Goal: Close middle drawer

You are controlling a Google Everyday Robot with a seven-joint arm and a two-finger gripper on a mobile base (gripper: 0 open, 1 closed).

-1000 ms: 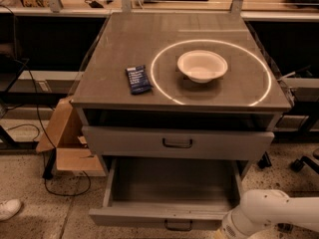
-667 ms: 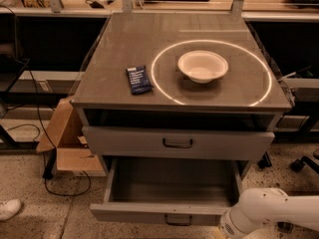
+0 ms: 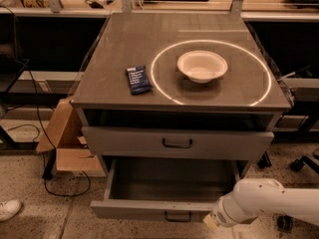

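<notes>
The middle drawer is pulled well out of the grey cabinet, and its inside looks empty. Its slim front panel carries a small dark bar handle. The taller-fronted top drawer above it is nearly flush with the cabinet. My white arm comes in from the lower right. The gripper sits at the right end of the open drawer's front panel, against it or just in front of it. No lower drawer is in view.
On the cabinet top lie a white bowl inside a lit ring and a dark blue packet. A cardboard box and cables stand on the floor to the left. A white shoe shows at the lower left. Chair casters show at the right.
The open drawer's front panel has moved a little back toward the cabinet. My arm has moved up and in with it.
</notes>
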